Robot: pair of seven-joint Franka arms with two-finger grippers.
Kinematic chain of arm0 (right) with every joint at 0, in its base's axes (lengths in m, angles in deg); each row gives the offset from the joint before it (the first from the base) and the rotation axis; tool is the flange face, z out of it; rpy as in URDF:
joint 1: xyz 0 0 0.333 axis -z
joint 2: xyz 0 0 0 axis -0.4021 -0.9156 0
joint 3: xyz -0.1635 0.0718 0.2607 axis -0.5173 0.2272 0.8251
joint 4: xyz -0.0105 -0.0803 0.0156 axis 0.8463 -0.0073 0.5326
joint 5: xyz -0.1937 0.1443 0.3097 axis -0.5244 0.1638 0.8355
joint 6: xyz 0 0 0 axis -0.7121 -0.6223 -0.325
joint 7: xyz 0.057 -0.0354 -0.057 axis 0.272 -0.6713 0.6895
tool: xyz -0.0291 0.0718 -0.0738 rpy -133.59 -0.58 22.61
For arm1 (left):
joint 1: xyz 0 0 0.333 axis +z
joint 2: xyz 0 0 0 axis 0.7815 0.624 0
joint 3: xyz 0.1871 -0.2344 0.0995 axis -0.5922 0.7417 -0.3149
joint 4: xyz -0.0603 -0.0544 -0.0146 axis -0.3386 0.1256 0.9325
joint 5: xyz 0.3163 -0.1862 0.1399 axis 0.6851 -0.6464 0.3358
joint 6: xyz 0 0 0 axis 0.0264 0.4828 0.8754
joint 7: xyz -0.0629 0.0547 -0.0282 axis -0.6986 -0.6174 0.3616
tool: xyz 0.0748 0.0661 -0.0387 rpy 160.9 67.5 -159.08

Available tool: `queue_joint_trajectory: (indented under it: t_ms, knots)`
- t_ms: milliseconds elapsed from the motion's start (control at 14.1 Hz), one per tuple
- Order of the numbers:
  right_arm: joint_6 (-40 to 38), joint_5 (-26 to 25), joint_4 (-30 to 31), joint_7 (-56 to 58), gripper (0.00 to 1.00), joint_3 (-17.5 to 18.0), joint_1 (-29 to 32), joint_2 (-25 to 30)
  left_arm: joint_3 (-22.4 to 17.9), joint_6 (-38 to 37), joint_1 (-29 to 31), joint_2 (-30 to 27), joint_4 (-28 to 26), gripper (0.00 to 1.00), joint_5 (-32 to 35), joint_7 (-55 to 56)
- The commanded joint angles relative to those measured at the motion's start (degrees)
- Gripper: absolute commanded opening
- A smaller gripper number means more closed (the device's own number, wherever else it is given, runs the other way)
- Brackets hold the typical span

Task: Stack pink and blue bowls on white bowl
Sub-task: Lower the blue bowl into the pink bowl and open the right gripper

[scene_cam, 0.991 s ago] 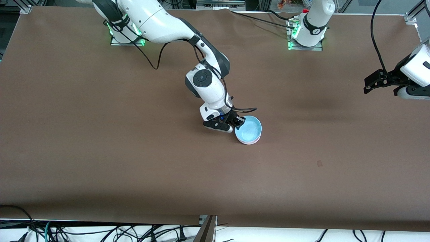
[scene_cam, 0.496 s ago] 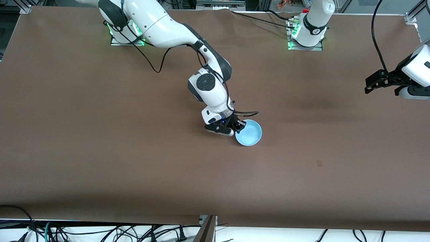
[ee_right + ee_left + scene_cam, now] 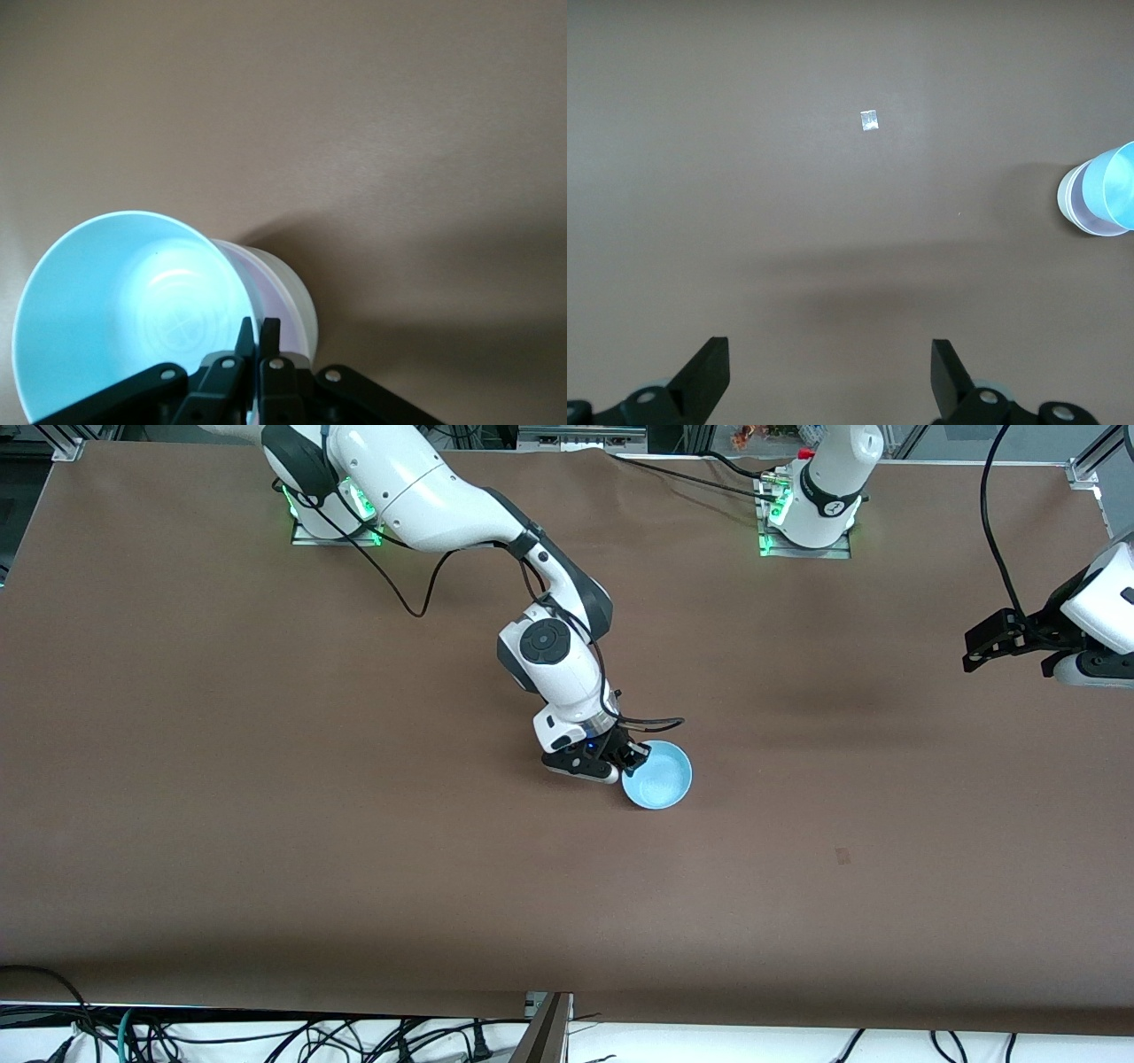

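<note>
The light blue bowl [image 3: 660, 779] is held just above the stack near the table's middle. In the front view it hides the bowls under it. In the right wrist view the blue bowl [image 3: 124, 310] is held above the pink bowl [image 3: 276, 308], which sits in the white bowl [image 3: 266, 261]. My right gripper [image 3: 636, 757] is shut on the blue bowl's rim, and its fingertips show together in the right wrist view [image 3: 257, 332]. My left gripper [image 3: 974, 651] waits open and empty above the left arm's end of the table, apart from the stack [image 3: 1099, 190].
The brown table [image 3: 354, 824] bears a small tape mark [image 3: 842, 856], nearer to the front camera than the stack; the mark also shows in the left wrist view [image 3: 869, 120]. Cables lie at the arm bases [image 3: 806, 514] and along the front edge.
My right gripper has lowered the blue bowl toward the stack; the pink rim that showed under it a second ago is now covered. The left arm has barely moved.
</note>
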Motion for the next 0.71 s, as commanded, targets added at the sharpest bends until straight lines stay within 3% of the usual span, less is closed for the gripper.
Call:
queue_joint_trajectory:
  t_ms: [0,283,354,425,496,637]
  knots:
    - [-2.92,-1.13,-1.66,-1.47,0.0,-1.25,-0.73,-0.29,0.23,0.01,0.47,0.09,0.21,1.0,0.06,0.04]
    - [-2.22,-1.05,-1.74,-1.64,0.0,-1.16,-0.99,-0.29,0.23,-0.17,0.47,0.09,0.21,1.0,0.06,0.04]
    - [-1.61,-0.96,-2.35,-1.73,0.15,-1.16,-0.99,-0.29,0.32,-0.17,0.47,0.0,0.21,1.0,0.06,0.04]
    - [-1.6,-0.78,-3.05,-1.82,0.59,-1.16,-0.99,-0.37,0.32,-0.17,0.47,0.0,0.21,1.0,0.06,0.04]
    - [-1.6,-0.96,-3.15,-3.73,0.96,-1.25,-0.99,-0.37,0.32,-0.17,0.47,0.08,0.21,1.0,0.06,0.04]
    - [-1.95,-1.13,-3.24,-6.47,0.98,-1.77,-1.17,-0.29,0.32,-0.6,0.47,0.09,0.21,1.0,0.06,0.13]
